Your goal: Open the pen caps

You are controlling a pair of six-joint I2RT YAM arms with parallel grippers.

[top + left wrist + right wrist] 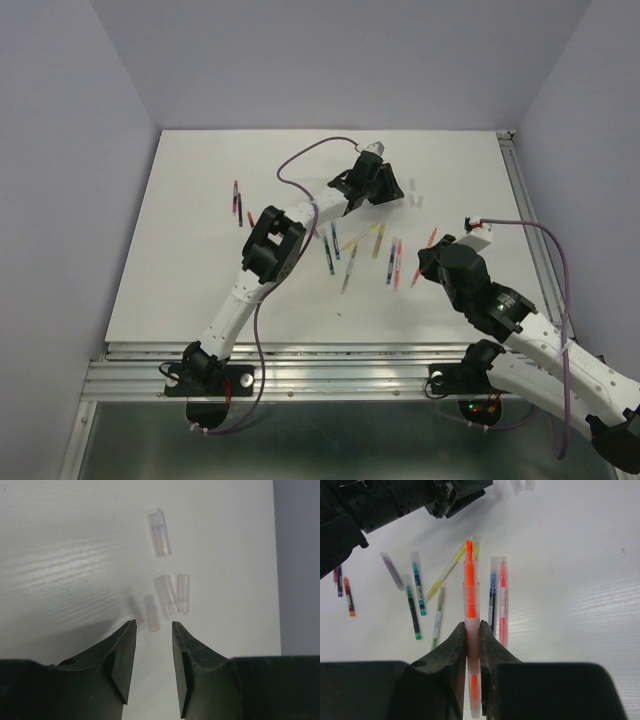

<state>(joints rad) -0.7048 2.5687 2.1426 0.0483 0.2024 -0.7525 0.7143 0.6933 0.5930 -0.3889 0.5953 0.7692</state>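
Several pale translucent pen caps lie loose on the white table at the back: one (159, 532) farthest off, two (165, 595) (183, 592) side by side, and a pinkish one (151, 612) just ahead of my left gripper (154, 625). That gripper is open, with bare table between its fingers; from above it (395, 190) sits beside the caps (414, 200). My right gripper (473, 627) is shut on an orange pen (470, 585), whose bare tip points away with no cap on it. From above, this pen (431, 238) sticks out of the right gripper (436, 252).
Pens lie scattered mid-table: a blue one (492, 595) and a pink one (503, 600) right beside the held pen, a yellow one (445, 575), and green and teal ones (412, 612) further left. Three more pens (237, 203) lie at the left. A metal rail (530, 220) runs along the table's right edge.
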